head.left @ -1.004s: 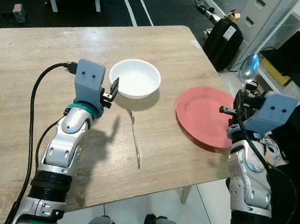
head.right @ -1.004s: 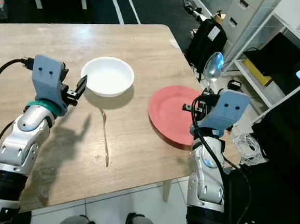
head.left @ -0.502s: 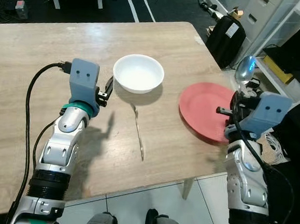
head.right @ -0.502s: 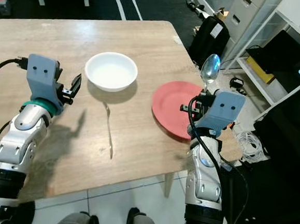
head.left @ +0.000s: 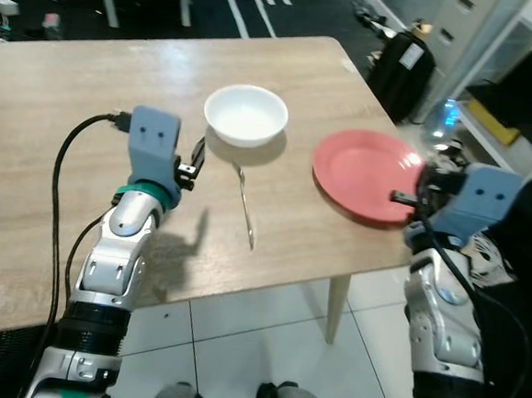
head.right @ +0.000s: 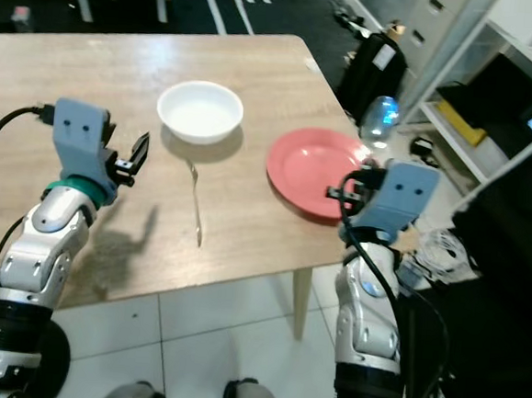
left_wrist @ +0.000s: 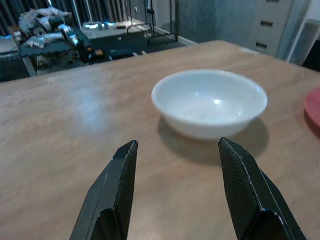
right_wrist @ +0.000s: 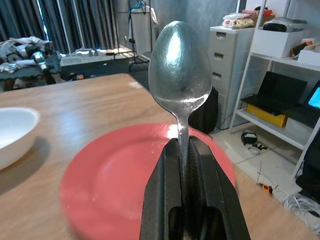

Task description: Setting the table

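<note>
— Black ribbed fingers on the right gripper: what are they doing?
— Pinched tight on the thin stem of a polished metal spoon, its oval bowl standing upright above the fingertips and catching the light. It hangs over the near right edge of the table, just above the rim of the round, matte red plate.
— And the left gripper?
— Its two flat, tapered fingers are spread apart, gripping nothing, and point toward the smooth, glossy white bowl, just short of it.
— Anything between the dishes?
— A slim metal fork lies flat on the pale wood-grain table, just in front of the bowl and left of the plate.
</note>
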Robot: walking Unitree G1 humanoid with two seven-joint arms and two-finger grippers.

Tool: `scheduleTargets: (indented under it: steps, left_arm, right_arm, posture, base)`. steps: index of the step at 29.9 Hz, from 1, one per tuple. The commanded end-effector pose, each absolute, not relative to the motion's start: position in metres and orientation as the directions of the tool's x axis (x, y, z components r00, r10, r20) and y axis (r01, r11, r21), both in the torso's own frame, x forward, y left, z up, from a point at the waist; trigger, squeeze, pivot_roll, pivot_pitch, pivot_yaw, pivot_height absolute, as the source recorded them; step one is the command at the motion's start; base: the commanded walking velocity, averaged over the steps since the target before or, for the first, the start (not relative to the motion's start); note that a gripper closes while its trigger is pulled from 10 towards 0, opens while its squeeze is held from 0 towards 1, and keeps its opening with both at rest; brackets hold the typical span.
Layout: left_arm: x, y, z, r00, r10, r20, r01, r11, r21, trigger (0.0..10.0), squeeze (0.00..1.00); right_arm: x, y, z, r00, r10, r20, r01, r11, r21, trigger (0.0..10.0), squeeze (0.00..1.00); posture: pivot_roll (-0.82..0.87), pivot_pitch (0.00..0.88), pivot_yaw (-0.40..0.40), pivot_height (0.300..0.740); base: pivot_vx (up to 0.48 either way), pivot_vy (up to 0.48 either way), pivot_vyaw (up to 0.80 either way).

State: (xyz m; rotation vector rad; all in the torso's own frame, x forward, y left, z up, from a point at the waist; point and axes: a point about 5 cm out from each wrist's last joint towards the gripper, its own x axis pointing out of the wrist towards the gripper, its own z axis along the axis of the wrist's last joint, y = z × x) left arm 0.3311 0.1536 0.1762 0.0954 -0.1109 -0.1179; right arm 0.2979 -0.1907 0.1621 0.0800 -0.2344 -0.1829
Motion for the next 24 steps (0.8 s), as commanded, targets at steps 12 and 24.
scheduleTargets:
  steps: [12,24]
  left_arm:
    - [0.3315,0.1551,0.1702,0.988,-0.128,0.083,0.118,0.987,0.109,10.0,0.0]
    - [0.3323,0.1552,0.1714,0.987,-0.132,0.088,0.122,0.986,0.113,10.0,0.0]
  right_arm:
    - [0.299,-0.1907,0.1574,0.957,-0.189,0.22,0.173,0.981,0.09,10.0,0.0]
    - [0.3,-0.189,0.1565,0.957,-0.19,0.221,0.173,0.98,0.093,10.0,0.0]
  posture:
    - [0.05,0.0,0.016,0.74]
    - [0.05,0.0,0.019,0.74]
  base:
    - [-0.294,0.0,0.0]
    - [-0.293,0.0,0.0]
